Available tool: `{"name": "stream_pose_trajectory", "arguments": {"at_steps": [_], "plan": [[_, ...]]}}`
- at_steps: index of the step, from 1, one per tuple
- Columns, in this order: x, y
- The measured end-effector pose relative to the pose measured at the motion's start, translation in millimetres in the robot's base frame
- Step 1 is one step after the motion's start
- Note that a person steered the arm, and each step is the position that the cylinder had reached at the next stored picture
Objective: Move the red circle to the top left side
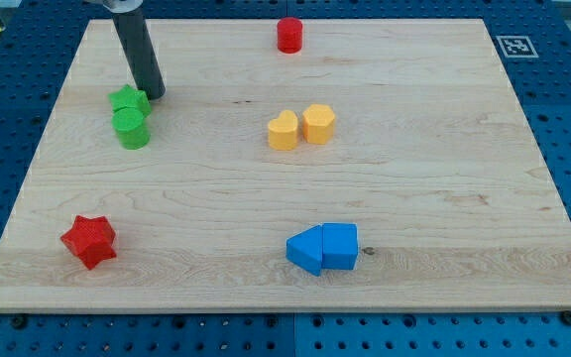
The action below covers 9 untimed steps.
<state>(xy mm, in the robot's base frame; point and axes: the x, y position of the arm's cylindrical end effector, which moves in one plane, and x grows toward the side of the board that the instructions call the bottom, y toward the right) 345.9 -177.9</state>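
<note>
The red circle [288,35] stands near the view's top edge, a little right of the middle of the wooden board [444,198]. My tip [154,94] is at the view's upper left, just right of and touching or almost touching the green star [129,100]. It is far to the left of the red circle. A green circle [132,129] sits right below the green star, touching it.
A yellow heart [283,131] and a yellow hexagon [318,123] sit side by side at the centre. A red star [89,241] lies at the lower left. A blue triangle [305,250] and a blue block [340,246] touch at the lower middle.
</note>
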Motion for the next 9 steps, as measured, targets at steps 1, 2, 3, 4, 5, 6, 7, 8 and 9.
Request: {"name": "stream_pose_trajectory", "arguments": {"at_steps": [1,2,3,4,5,6,7,8,9], "plan": [[-40.0,0.0],[-77.4,7.8],[-58.0,70.0],[-44.0,160.1],[-43.3,257.9],[-69.3,326.3],[-98.0,319.1],[-99.0,257.5],[-99.0,186.5]]}}
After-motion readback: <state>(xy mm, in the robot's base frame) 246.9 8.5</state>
